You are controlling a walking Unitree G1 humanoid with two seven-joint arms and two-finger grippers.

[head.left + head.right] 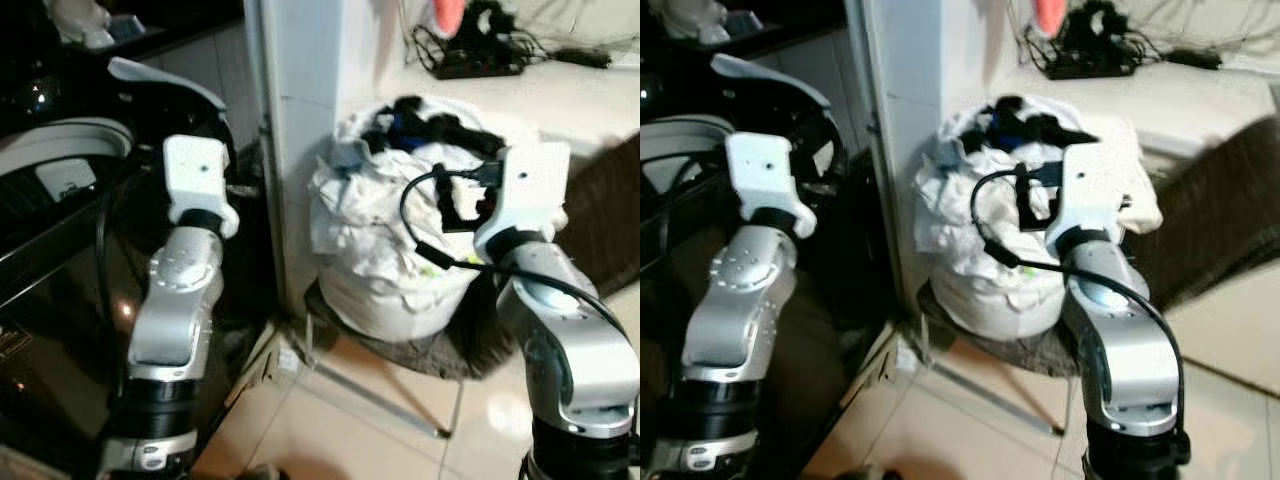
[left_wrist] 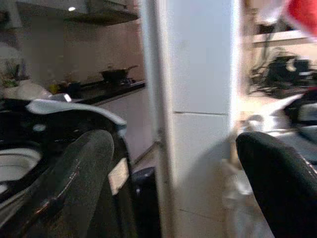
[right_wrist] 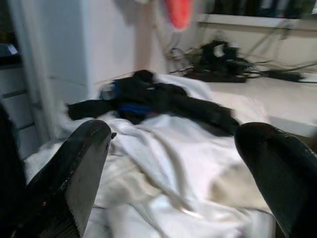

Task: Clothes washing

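White tiled pillar; tangled black cables behind.

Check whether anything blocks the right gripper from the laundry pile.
Nothing visible does. The right gripper is open and faces the laundry pile directly; between its fingers lie white cloth and the dark garments on top.

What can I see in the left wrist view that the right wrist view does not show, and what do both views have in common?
Left wrist view: the black washing machine with its raised lid, a white tiled pillar, and a kitchen counter with a dark pan behind. Right wrist view: the pile of white laundry with dark clothes on top, close below the right pincer. Both: two black fingers spread wide apart, so the left pincer is open too, and the tangle of black cables in the background.
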